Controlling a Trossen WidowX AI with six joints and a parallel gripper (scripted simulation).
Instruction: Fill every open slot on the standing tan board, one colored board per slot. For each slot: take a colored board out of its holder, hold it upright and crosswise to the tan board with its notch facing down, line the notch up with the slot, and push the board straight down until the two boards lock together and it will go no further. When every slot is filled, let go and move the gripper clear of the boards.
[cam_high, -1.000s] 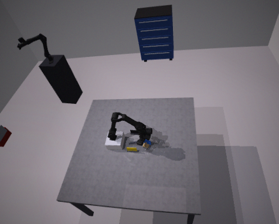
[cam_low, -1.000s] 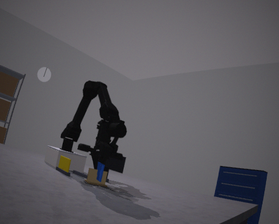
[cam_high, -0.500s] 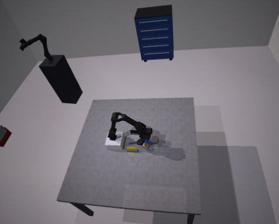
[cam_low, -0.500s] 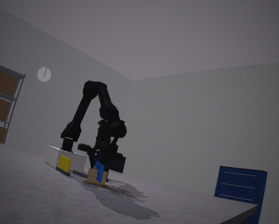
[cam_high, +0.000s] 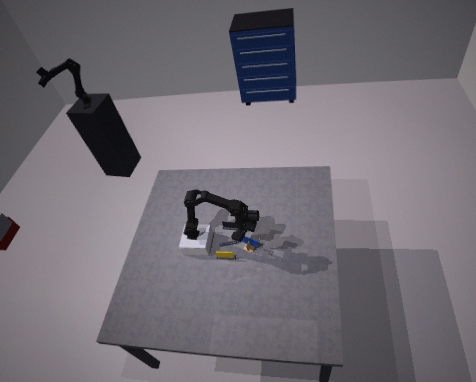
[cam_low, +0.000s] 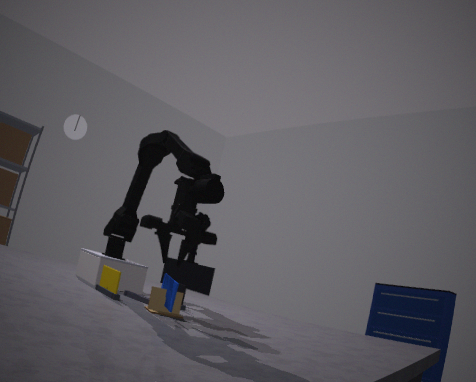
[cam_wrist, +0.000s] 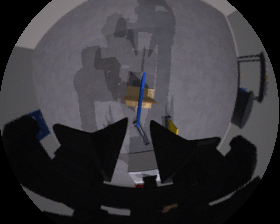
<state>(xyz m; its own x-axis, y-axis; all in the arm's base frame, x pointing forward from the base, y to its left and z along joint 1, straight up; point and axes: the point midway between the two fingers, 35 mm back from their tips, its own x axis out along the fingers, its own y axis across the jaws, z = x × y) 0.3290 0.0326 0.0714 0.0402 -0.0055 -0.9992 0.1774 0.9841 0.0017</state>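
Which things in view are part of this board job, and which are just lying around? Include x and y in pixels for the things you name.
Part of the job:
- tan board (cam_high: 249, 248) (cam_low: 157, 299) (cam_wrist: 133, 91)
- blue board (cam_high: 251, 243) (cam_low: 170, 292) (cam_wrist: 141, 100)
- yellow board (cam_high: 225, 255) (cam_low: 110, 279) (cam_wrist: 173, 127) in its holder
- gripper (cam_low: 173, 262) (cam_wrist: 139, 121)

Not part of it:
- blue drawer cabinet (cam_high: 264, 59) (cam_low: 407, 317) (cam_wrist: 39, 125)
- wall clock (cam_low: 75, 127)
- second arm (cam_high: 75, 75) on the dark pedestal (cam_high: 107, 140)
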